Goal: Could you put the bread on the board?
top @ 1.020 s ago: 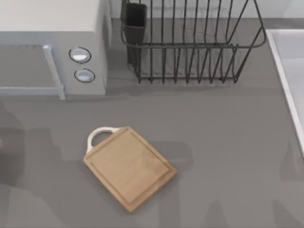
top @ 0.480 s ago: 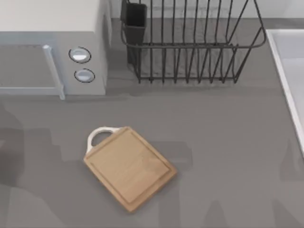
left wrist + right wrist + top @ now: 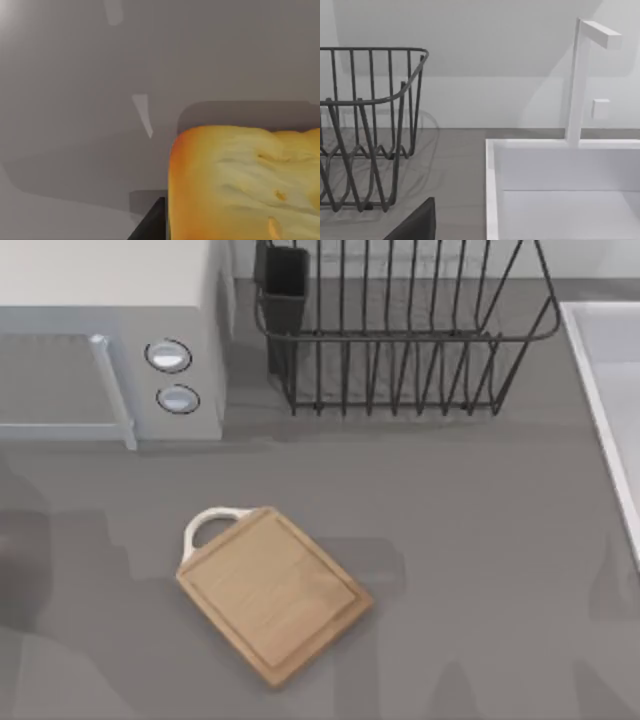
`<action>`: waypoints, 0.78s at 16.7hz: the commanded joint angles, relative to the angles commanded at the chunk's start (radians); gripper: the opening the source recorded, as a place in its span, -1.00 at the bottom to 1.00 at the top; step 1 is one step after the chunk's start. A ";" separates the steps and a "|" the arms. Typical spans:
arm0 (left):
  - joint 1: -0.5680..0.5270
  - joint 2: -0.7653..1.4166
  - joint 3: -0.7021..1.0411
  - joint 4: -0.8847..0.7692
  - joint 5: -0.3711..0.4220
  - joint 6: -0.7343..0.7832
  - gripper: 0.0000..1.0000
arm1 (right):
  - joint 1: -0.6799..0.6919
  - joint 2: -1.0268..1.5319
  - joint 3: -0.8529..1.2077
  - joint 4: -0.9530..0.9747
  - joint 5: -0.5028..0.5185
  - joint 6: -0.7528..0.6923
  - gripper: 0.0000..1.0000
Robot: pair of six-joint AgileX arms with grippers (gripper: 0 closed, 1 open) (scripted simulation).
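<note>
Left gripper: can't tell its finger state, 1 dark finger (image 3: 150,224) just beside the bread (image 3: 245,182) (close under the wrist camera). Board (image 3: 272,592) lies diagonal, left of centre, bare. Left arm nearer; right parked by the sink (image 3: 492,190).

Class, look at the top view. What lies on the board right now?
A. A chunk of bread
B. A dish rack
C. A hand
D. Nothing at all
D: the board has a bare surface, with its white loop handle toward the microwave; the rack stands apart, farther back.
</note>
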State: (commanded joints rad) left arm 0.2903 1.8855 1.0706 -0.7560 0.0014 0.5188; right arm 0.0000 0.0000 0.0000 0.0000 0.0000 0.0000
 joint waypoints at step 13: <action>-0.005 -0.143 0.248 -0.388 0.000 -0.004 -1.00 | 0.000 0.000 0.000 0.000 0.000 0.000 1.00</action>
State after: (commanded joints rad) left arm 0.2854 1.7430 1.3184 -1.1441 0.0017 0.5144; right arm 0.0000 0.0000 0.0000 0.0000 0.0000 0.0000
